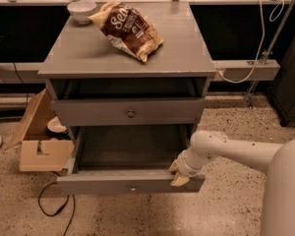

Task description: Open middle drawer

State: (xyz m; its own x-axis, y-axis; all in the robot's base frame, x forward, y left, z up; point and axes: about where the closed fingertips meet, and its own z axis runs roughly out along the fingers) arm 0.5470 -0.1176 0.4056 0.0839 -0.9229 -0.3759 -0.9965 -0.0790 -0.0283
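Note:
The middle drawer (103,183) is a wide grey drawer with a low flat front and a tiny round knob (132,187). It stands pulled far out of the grey cabinet (88,58), and its inside looks empty. My gripper (177,173) sits at the right end of the drawer's front panel. One tan fingertip (174,166) is inside the panel's top edge and the other is on its outer face, and the gripper is opening. The white arm (236,151) reaches in from the right. The lowest drawer is hidden under the open one.
The taller top drawer (130,113) is partly open above. A chip bag (128,29) and a white bowl (81,10) lie on the cabinet top. An open cardboard box (42,149) and a black cable (54,205) lie on the floor at left.

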